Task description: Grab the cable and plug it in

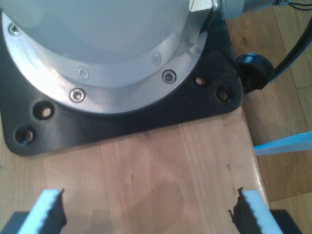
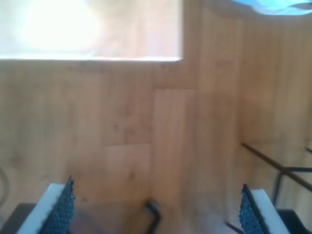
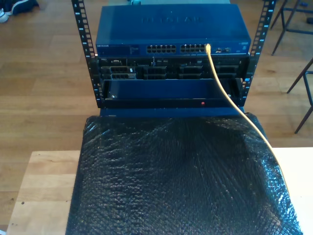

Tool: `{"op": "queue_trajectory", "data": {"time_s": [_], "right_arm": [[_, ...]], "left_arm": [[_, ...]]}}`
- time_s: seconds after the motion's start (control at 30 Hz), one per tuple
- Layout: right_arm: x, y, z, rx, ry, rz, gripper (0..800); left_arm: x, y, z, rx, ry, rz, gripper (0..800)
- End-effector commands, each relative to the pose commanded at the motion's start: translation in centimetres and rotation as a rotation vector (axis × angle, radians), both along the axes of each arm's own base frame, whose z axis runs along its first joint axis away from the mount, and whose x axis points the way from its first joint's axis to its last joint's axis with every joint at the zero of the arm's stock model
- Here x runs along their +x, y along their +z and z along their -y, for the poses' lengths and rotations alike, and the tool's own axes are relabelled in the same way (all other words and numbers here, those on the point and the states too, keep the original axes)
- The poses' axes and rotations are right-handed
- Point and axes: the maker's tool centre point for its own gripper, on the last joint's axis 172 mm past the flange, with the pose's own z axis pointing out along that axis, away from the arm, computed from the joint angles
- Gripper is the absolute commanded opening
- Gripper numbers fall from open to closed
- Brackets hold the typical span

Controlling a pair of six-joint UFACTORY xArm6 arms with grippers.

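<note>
1. The cable (image 3: 230, 98) sits plugged into the blue network switch (image 3: 171, 30) in the upper middle of the exterior view, then runs down toward that view's lower right over black bubble wrap (image 3: 176, 181).
2. My first hand (image 1: 148, 209) is spread apart above the wooden desk (image 1: 161, 161), near a black arm base plate (image 1: 122, 122).
3. My second hand (image 2: 156, 209) is spread apart, empty, above wooden flooring (image 2: 146, 122).

Daylight glare whitens a blown-out desk patch (image 2: 87, 29) in the blurry second wrist view; the others look softly lit.

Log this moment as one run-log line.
cable: plugged into switch | first gripper: open, empty | second gripper: open, empty
</note>
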Motion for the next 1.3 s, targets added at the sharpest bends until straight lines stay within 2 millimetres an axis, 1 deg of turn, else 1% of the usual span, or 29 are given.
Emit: {"op": "queue_trajectory", "data": {"time_s": [0.1,0.2,0.27,0.33,0.5,0.57,0.77,1.0,1.1,1.23,1.3], "right_arm": [[-4.0,-0.5,0.7,0.001,0.023,-0.104,797],[-7.2,-0.5,1.1,-0.006,0.044,-0.185,797],[-9.7,-0.6,1.4,-0.002,0.049,-0.235,797],[-12.4,-1.1,1.3,0.016,0.055,-0.278,797],[-18.2,-1.9,0.9,0.059,0.065,-0.292,797],[-20.1,-2.1,0.7,0.067,0.058,-0.288,797],[-24.0,-2.2,-0.3,0.063,0.044,-0.285,797],[-29.0,-3.4,-2.6,0.053,0.052,-0.315,797],[-30.8,-4.5,-3.8,0.071,0.05,-0.315,797],[-32.5,-5.6,-5.3,0.087,0.058,-0.307,797],[-33.2,-6.5,-6.4,0.105,0.057,-0.306,797]], "left_arm": [[0.0,0.0,0.0,0.0,0.0,0.0,800],[0.0,0.0,0.0,0.0,0.0,0.0,800],[0.0,0.0,0.0,0.0,0.0,0.0,800],[0.0,0.0,0.0,0.0,0.0,0.0,800],[0.0,0.0,0.0,0.0,0.0,0.0,800],[0.0,0.0,0.0,0.0,0.0,0.0,800],[0.0,0.0,0.0,0.0,0.0,0.0,800],[0.0,0.0,0.0,0.0,0.0,0.0,800],[0.0,0.0,0.0,0.0,0.0,0.0,800],[0.0,0.0,0.0,0.0,0.0,0.0,800],[0.0,0.0,0.0,0.0,0.0,0.0,800]]}}
